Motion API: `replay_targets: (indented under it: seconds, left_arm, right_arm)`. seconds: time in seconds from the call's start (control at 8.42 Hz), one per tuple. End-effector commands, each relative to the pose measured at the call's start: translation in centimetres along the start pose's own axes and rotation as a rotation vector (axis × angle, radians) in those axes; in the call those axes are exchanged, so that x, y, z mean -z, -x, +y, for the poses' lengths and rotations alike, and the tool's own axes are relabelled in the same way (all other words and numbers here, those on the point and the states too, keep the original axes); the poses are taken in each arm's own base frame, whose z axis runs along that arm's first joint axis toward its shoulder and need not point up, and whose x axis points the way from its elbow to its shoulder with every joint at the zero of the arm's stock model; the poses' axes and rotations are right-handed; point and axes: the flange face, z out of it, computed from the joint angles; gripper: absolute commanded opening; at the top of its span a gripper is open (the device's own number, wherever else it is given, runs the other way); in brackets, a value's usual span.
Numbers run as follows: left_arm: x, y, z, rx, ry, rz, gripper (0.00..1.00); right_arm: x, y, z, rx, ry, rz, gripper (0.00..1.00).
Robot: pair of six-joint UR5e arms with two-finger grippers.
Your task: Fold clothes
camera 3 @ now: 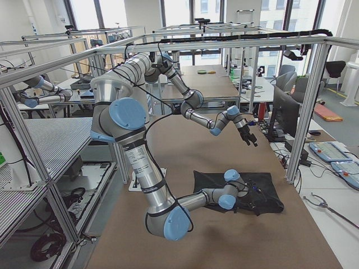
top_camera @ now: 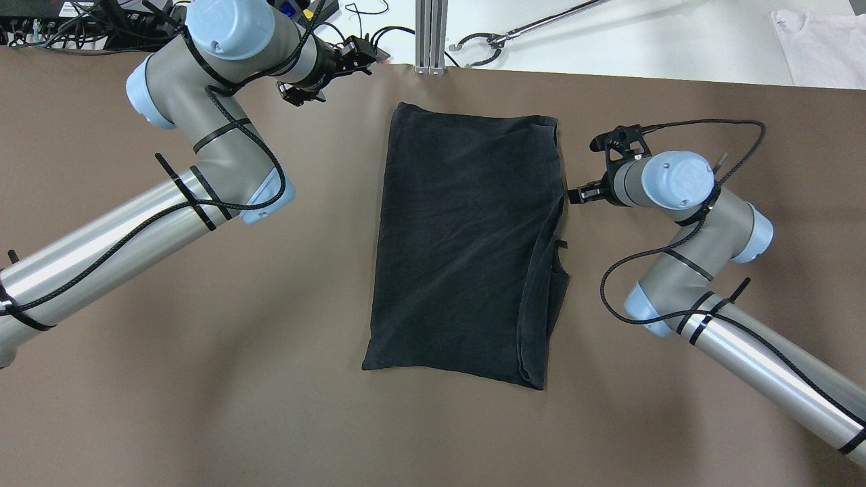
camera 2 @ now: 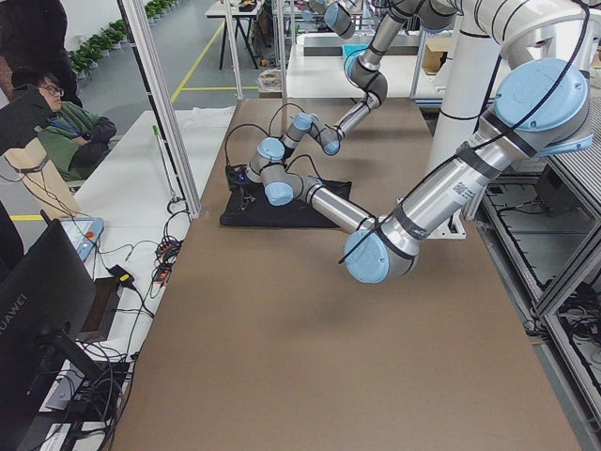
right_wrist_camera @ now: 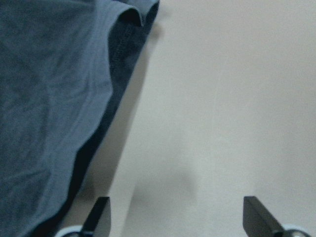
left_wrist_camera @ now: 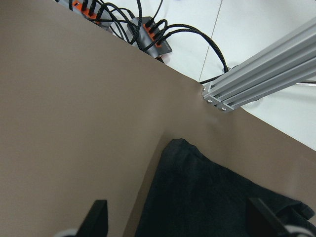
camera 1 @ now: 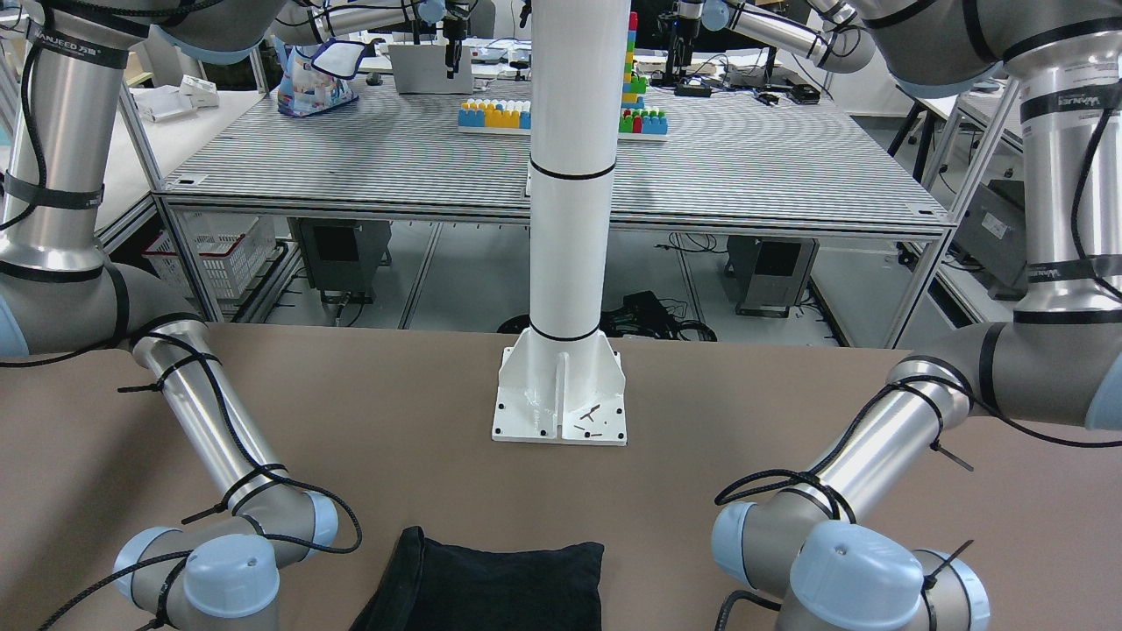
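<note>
- Left gripper [left_wrist_camera: 178, 218]: fingers spread wide and holding nothing, with a corner of the clothes [top_camera: 467, 243] at lower centre of its wrist view.
- Right gripper [right_wrist_camera: 177, 213]: spread wide and empty over bare table [top_camera: 203, 379], with the clothes' edge at frame left.
- The clothes lie folded at the overhead view's centre.

The left arm [top_camera: 101, 237] is stretched forward and bent at the wrist, with the left gripper [left_wrist_camera: 180, 222] held raised, its fingers spread wide. The right arm [top_camera: 764, 365] is folded, and the right gripper [right_wrist_camera: 177, 217] is held low with its fingers likewise parted.
</note>
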Motion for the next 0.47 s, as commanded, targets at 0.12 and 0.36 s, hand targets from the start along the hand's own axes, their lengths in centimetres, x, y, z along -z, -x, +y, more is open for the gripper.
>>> replay_targets:
  seconds: [0.12, 0.36]
  left_arm:
    - [-0.1, -0.2, 0.3, -0.002, 0.003, 0.002, 1.00]
    - [-0.1, -0.2, 0.3, -0.002, 0.003, 0.002, 1.00]
  right_arm:
    - [3.4, -2.6, -0.6, -0.020, 0.035, -0.096, 0.94]
    - [7.5, -0.6, -2.6, -0.202, 0.025, -0.196, 0.94]
